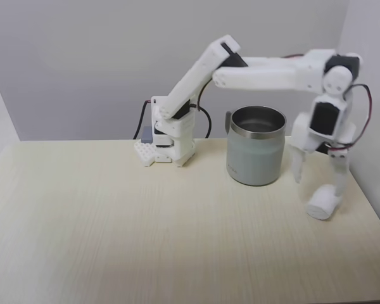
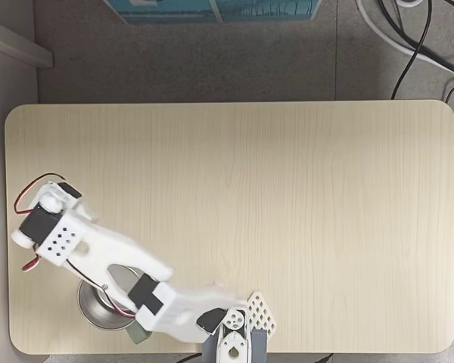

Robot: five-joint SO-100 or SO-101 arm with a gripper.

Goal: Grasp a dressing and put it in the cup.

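Tool over the roll, right of the cup

In a fixed view our tool [image 1: 318, 183] hangs wide, one finger touching the roll [image 1: 323, 203] on the worktop [image 1: 145, 234], just beside the cup [image 1: 256, 145]. We judge the roll light, soft and squashy; we'd pinch it gently across its round sides.

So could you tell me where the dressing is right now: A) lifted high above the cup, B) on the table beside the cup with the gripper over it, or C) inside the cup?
B: in a fixed view the dressing lies on the table beside the cup, the open gripper straddling it.
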